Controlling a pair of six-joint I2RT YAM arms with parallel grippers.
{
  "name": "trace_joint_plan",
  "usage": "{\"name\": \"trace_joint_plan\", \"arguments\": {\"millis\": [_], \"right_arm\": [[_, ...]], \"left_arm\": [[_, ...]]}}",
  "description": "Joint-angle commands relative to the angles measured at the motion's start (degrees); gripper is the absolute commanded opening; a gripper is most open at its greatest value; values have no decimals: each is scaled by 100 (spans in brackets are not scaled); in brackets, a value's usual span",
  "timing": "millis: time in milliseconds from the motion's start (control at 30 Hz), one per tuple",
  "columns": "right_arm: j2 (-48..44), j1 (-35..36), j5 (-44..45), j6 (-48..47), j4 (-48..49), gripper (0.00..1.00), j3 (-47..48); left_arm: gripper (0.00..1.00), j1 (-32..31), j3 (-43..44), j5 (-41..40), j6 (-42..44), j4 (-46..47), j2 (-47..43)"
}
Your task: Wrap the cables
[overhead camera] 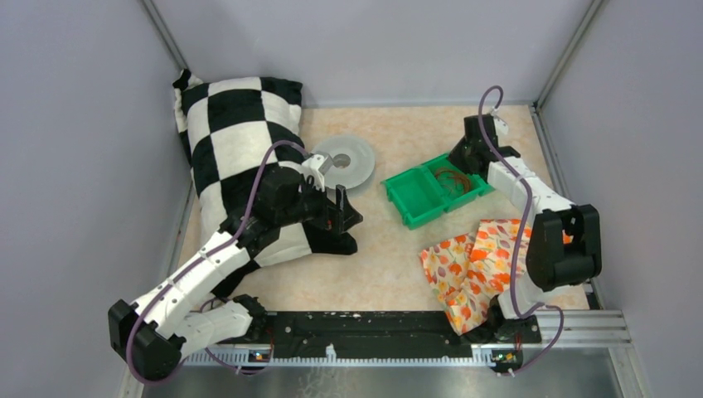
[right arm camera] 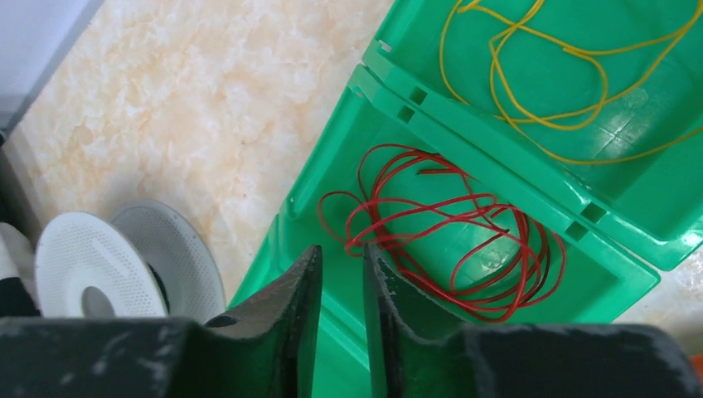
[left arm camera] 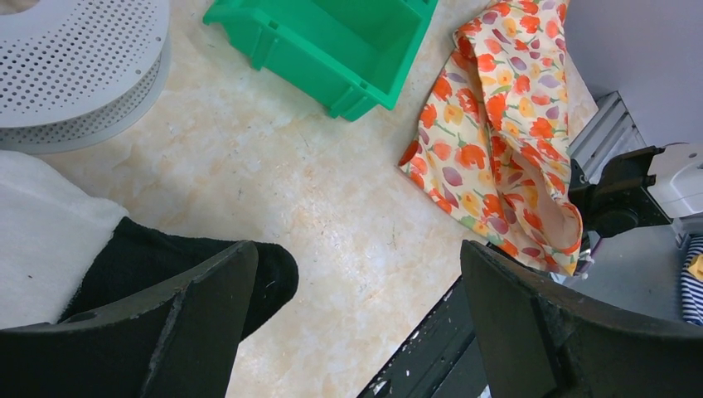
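The red cable [right arm camera: 494, 313] lies in loose loops in one compartment of the green bin [right arm camera: 497, 178]. The yellow cable [right arm camera: 543, 46] lies in the adjoining compartment. From the top view, the red cable [overhead camera: 452, 178] shows in the bin's [overhead camera: 414, 199] right half. My right gripper [right arm camera: 340, 247] hangs over the red cable's compartment, its jaws a narrow gap apart with nothing between them, and a red loop lies just beyond the fingertips. It shows at the bin's far right from above [overhead camera: 460, 159]. My left gripper [left arm camera: 356, 245] is wide open and empty over the table by the pillow's black corner [overhead camera: 344, 211].
A grey perforated spool [overhead camera: 348, 162] lies left of the bin and shows in both wrist views [left arm camera: 66, 66] [right arm camera: 91, 265]. A black-and-white checked pillow [overhead camera: 232, 124] fills the far left. A floral cloth [overhead camera: 468, 265] lies at the near right.
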Motion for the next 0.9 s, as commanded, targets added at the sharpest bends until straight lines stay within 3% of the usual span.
{"name": "trace_joint_plan", "arguments": {"millis": [0, 333, 467, 600, 867], "right_arm": [[245, -67, 59, -188, 69, 27, 187], [543, -240, -206, -96, 199, 29, 256], [662, -279, -377, 90, 351, 34, 186], [688, -307, -472, 279, 667, 47, 10], [1240, -344, -640, 346, 679, 48, 388]], "left_arm": [[98, -4, -61, 11, -62, 140, -146], [99, -3, -48, 121, -65, 105, -115], [98, -7, -96, 172, -163, 163, -82], [98, -7, -76, 104, -131, 181, -92], [98, -7, 55, 72, -66, 49, -13]]}}
